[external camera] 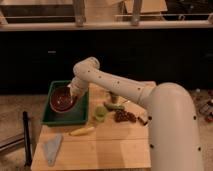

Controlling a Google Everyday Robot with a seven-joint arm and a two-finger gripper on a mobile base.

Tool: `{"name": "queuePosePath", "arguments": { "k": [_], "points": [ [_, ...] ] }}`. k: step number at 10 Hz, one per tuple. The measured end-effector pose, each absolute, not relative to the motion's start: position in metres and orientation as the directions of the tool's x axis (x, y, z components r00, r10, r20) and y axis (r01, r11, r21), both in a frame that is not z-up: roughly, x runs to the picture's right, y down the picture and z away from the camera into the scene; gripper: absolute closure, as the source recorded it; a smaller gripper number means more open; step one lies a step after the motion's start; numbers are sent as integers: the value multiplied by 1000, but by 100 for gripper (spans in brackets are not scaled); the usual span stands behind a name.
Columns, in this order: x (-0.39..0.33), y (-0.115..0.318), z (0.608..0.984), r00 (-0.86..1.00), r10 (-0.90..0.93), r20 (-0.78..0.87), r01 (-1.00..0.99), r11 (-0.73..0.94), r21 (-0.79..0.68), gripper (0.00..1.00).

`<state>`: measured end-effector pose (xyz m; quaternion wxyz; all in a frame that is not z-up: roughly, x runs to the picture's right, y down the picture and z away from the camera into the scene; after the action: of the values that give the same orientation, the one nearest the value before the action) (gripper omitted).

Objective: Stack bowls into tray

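Note:
A dark red-brown glossy bowl (62, 99) sits over the dark-green tray (52, 118) at the table's far left. I cannot tell whether it rests on the tray floor or hangs just above it. My gripper (75, 92) is at the bowl's right rim, at the end of the white arm (112, 85) that reaches in from the right. No other bowl shows.
On the pale wooden table (105, 150) lie a yellow banana-like item (82, 131), a green round fruit (101, 111), a green item (115, 106), a dark grape-like cluster (125, 116) and a grey cloth (51, 149). A dark pole (26, 137) stands left of the table.

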<state>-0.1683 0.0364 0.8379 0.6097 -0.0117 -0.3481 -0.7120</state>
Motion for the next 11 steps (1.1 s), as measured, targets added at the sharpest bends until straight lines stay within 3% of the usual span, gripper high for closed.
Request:
{"name": "queuePosePath", "arguments": {
  "k": [8,11],
  "points": [
    [-202,54,865,-260,-824,503,863,35,505,99],
    [-207,58,874,-273,-795,542,867,42,497,73]
  ]
}}
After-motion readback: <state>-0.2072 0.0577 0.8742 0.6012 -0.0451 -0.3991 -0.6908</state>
